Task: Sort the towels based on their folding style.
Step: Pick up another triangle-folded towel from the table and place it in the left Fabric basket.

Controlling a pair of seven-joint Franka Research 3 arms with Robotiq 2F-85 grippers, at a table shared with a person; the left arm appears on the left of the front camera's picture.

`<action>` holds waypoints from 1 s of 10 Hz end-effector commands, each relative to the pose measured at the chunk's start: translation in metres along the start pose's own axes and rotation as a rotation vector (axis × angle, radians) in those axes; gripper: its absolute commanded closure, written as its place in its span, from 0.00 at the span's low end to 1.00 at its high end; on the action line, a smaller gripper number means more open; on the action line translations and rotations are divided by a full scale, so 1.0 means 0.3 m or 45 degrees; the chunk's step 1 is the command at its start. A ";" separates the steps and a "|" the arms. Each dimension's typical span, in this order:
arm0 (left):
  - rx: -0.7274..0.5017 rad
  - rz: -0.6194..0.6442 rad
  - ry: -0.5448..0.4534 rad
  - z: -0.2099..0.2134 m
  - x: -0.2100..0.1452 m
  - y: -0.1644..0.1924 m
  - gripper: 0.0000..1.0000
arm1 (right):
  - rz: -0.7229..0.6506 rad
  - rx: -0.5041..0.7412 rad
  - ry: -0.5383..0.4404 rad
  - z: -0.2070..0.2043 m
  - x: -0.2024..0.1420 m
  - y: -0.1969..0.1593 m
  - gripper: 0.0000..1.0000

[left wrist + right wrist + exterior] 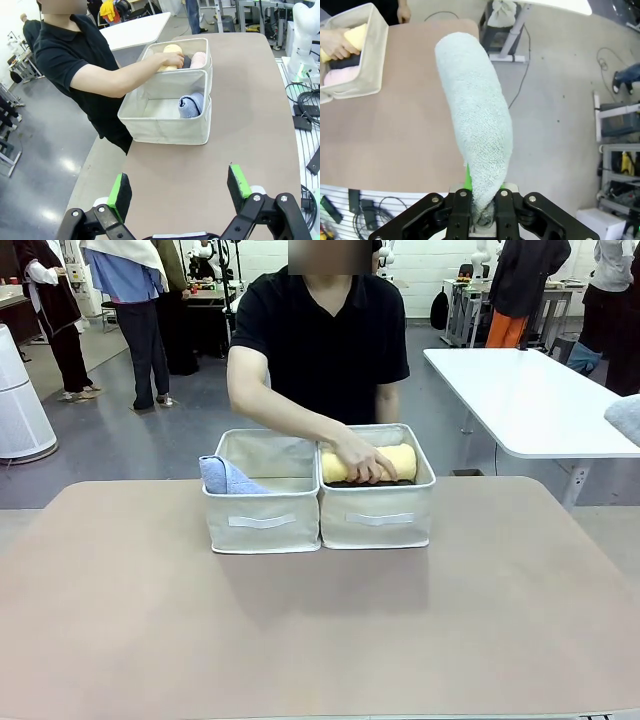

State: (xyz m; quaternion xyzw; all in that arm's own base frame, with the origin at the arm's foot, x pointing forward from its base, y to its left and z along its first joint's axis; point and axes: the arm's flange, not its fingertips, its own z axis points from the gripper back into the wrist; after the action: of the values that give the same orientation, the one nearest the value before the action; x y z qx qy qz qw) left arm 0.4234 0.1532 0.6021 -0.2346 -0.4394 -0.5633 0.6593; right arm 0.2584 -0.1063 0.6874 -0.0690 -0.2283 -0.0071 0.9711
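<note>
Jutting from the right gripper [482, 210], which pinches its narrow end, the teal cone [475, 125] is held well right of the bins [240, 508]. A person's hand [360, 462] grips the yellow roll [402, 458] in the right bin [378, 502]. The left gripper [179, 186] hovers spread, facing the bins.

Left gripper [179, 189] hovers with its 2 fingers [120, 192] spread wide; right gripper [482, 202] has its 2 clamped on a grey-teal towel [475, 115].

A grey floor [130, 445] is spreading behind the tan table [320, 640], reflecting pale light. A white table [530, 400] is standing on the right, and people [140, 300] are lingering far back.
</note>
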 end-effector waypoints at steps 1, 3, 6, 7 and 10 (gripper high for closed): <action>-0.002 -0.006 -0.010 0.003 0.005 -0.005 0.00 | 0.035 -0.024 -0.025 -0.001 0.072 0.043 1.00; -0.002 -0.006 -0.010 0.003 0.005 -0.005 0.00 | 0.149 -0.027 -0.013 -0.003 0.233 0.197 1.00; -0.002 -0.006 -0.010 0.003 0.005 -0.005 0.00 | 0.337 0.066 0.055 -0.038 0.402 0.427 1.00; -0.002 -0.006 -0.010 0.003 0.005 -0.005 0.00 | 0.358 0.082 0.079 -0.053 0.427 0.468 1.00; -0.002 -0.006 -0.010 0.003 0.005 -0.005 0.00 | 0.261 0.115 0.044 -0.157 0.447 0.434 1.00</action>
State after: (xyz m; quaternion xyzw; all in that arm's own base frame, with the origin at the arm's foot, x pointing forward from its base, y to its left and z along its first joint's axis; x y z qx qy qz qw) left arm 0.4235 0.1527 0.6021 -0.2347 -0.4390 -0.5636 0.6591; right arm 0.4083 0.0387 0.6923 -0.0671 -0.1847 0.1352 0.9711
